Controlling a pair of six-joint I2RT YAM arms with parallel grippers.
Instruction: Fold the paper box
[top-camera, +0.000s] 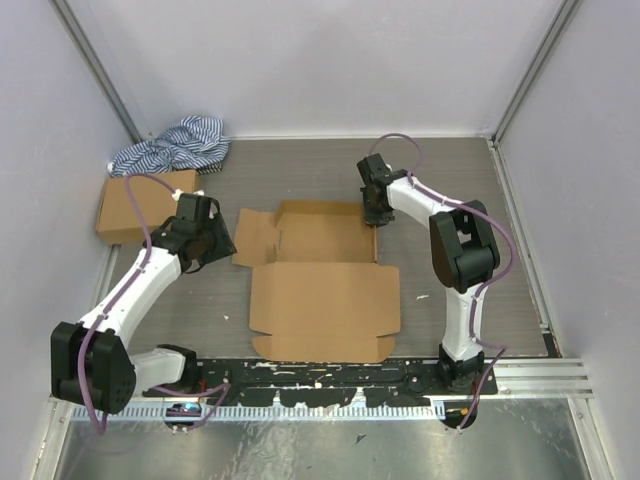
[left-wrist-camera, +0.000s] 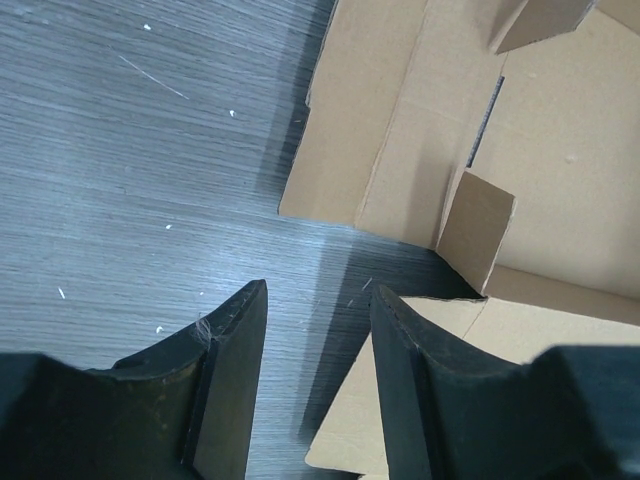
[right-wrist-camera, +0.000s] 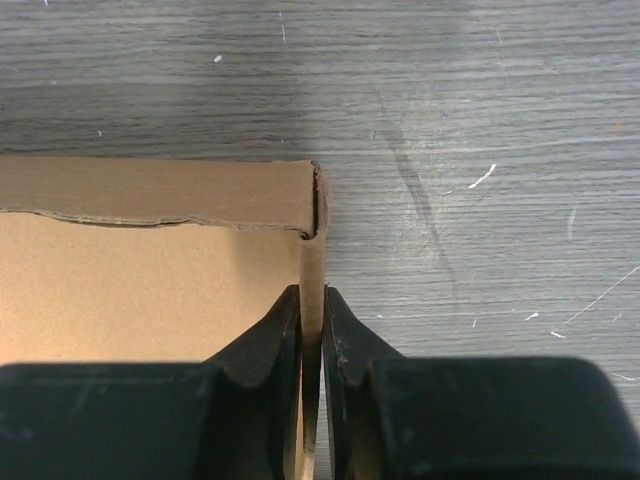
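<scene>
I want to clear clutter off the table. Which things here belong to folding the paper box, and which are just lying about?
Part of the job:
paper box
right gripper, pinching its raised wall
left gripper, open by its left flap

Just lying about:
small cardboard box, far left
striped cloth, far left corner

No text, label, brand, number or sign can be read in any view; the plain brown die-cut cardboard sheet (top-camera: 325, 300) shows only bare board, and the smaller brown cardboard box (top-camera: 120, 212) at ten o'clock from it is too small to tell any marking
</scene>
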